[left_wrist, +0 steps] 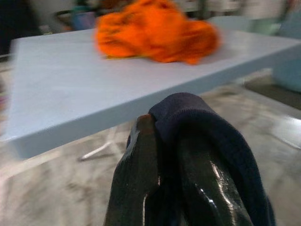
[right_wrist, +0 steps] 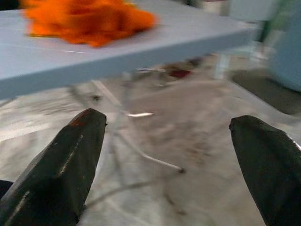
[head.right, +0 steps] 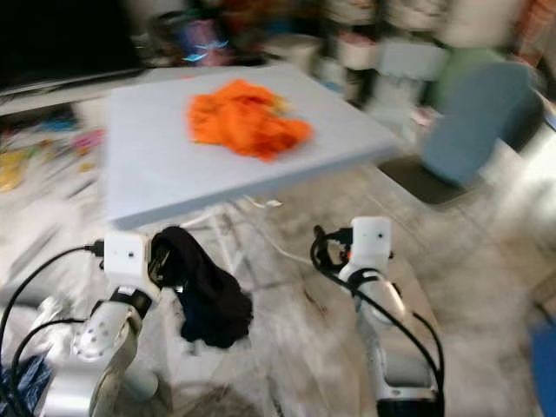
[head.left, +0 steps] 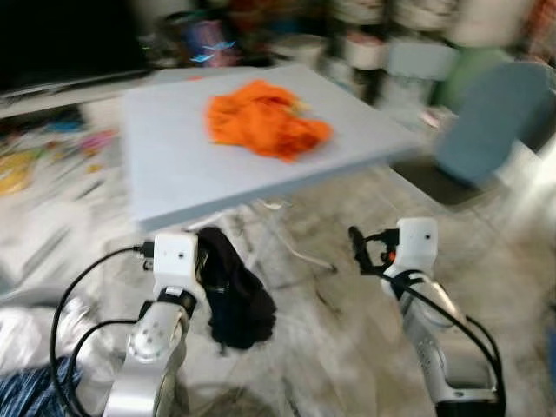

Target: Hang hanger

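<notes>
My left gripper [head.left: 211, 254] hangs low in front of the table and is shut on a dark navy garment [head.left: 236, 300] that droops from its fingers [left_wrist: 141, 165]. The cloth wraps over the fingertips in the left wrist view. An orange garment [head.left: 265, 117] lies crumpled on the light blue table [head.left: 174, 156]. My right gripper [head.left: 358, 248] is open, held low over the floor to the right of the table's near corner, with nothing between its fingers [right_wrist: 70, 160]. The views are blurred.
A blue-grey chair [head.left: 495, 122] stands at the right. The table's white legs [head.left: 291, 243] reach down onto the marbled floor. Colourful clutter [head.left: 52, 148] lies on the floor at the left, and containers [head.left: 365, 43] line the back wall. Striped cloth [head.left: 26, 387] lies at bottom left.
</notes>
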`<state>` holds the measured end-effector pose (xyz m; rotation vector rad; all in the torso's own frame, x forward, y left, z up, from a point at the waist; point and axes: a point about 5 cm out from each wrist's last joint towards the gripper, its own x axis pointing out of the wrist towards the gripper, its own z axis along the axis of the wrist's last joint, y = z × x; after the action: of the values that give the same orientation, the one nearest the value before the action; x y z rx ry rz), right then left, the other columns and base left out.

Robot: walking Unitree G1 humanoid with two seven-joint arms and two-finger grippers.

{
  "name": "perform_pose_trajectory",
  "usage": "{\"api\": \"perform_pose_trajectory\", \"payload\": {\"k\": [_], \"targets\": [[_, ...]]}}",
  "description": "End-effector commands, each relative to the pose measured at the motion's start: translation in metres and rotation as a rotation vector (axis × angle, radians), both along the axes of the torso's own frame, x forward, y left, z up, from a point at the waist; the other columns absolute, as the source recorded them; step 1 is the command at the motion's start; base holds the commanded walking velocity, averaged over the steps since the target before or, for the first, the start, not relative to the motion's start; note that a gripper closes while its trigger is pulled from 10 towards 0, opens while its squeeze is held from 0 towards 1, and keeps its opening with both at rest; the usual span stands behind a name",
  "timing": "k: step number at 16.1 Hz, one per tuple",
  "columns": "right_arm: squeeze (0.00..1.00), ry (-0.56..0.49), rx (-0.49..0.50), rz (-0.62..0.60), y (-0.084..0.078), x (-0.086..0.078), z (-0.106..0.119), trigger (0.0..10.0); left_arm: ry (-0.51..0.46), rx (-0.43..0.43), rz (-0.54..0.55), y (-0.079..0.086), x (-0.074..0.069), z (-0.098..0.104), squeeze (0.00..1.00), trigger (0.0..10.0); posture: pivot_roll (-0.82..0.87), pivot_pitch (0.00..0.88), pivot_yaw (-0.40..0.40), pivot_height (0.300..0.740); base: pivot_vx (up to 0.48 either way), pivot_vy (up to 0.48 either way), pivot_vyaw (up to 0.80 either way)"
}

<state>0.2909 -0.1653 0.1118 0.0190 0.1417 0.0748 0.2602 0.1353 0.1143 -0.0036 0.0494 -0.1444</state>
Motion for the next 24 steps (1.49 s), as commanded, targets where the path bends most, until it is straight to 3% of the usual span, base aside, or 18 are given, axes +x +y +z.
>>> {"api": "perform_pose_trajectory", "payload": {"k": [1,5,9,18,24], "targets": [[0.0,-0.016,0.0,-0.015,-0.003,0.001,0.004,10.0,-0.017,-0.005,-0.029,-0.005,0.003,0.004,0.0,10.0,-0.1,0.024,0.04,0.74,0.0,0.345,-0.8],[0.0,-0.021,0.007,-0.019,-0.003,0.001,0.005,10.0,-0.032,-0.064,-0.076,-0.007,0.004,0.009,0.0,10.0,-0.1,0.022,0.039,0.74,0.0,0.148,-0.4],[0.0,-0.013,0.009,-0.025,-0.003,0.0,0.004,10.0,-0.037,-0.177,-0.081,-0.007,0.006,0.015,0.0,10.0,-0.1,0.02,0.041,0.74,0.075,0.0,-0.32],[0.0,-0.007,0.008,-0.02,-0.002,0.0,0.003,10.0,-0.017,-0.202,-0.087,-0.007,0.007,0.013,0.0,10.0,-0.1,0.023,0.041,0.74,0.305,0.234,-0.78],[0.0,-0.004,0.005,-0.02,-0.001,0.0,0.002,10.0,-0.001,-0.209,-0.099,-0.009,0.008,0.012,0.0,10.0,-0.1,0.024,0.037,0.74,0.274,0.396,-0.37]]}}
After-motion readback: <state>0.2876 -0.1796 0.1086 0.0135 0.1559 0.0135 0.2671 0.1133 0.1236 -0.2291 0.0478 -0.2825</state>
